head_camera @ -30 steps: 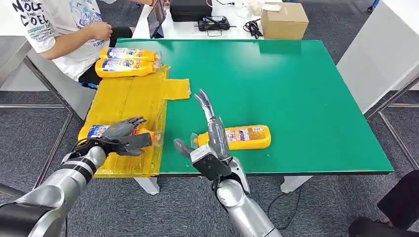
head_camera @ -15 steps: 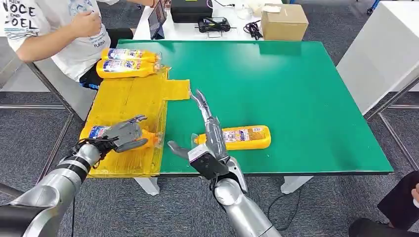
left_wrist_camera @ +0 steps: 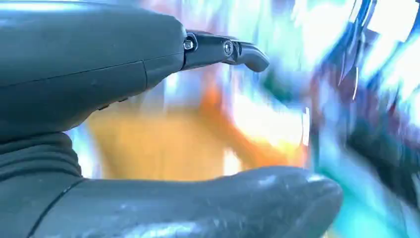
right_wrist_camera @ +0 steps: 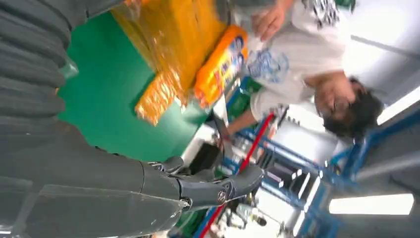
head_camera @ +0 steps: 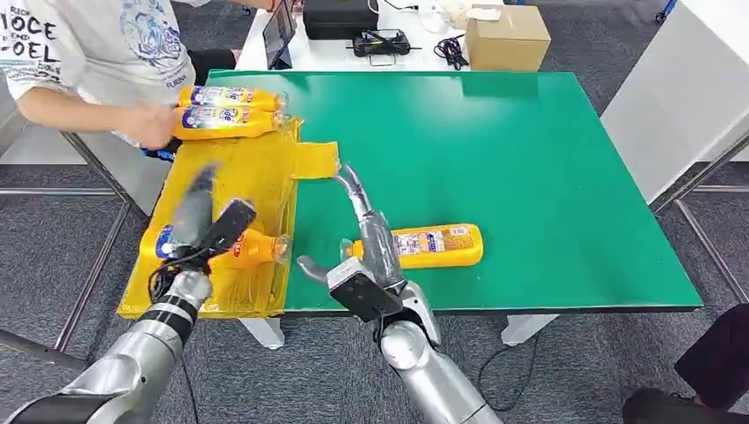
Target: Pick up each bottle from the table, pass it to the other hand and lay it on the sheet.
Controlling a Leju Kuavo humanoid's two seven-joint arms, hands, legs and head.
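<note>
Lifting clear with fingers spread and empty, the left hand (head_camera: pixel 205 221) has released a bottle (head_camera: pixel 243 247) onto the yellow sheet (head_camera: pixel 238 177), freeing the open right hand (head_camera: pixel 366 243) for the next bottle (head_camera: pixel 437 245) beside it on the green table (head_camera: pixel 530 159).

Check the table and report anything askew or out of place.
The yellow sheet is crumpled and hangs past the table's near-left edge, with a flap jutting onto the green table. One bottle lies on the green top, off the sheet. Nothing looks spilled.
</note>
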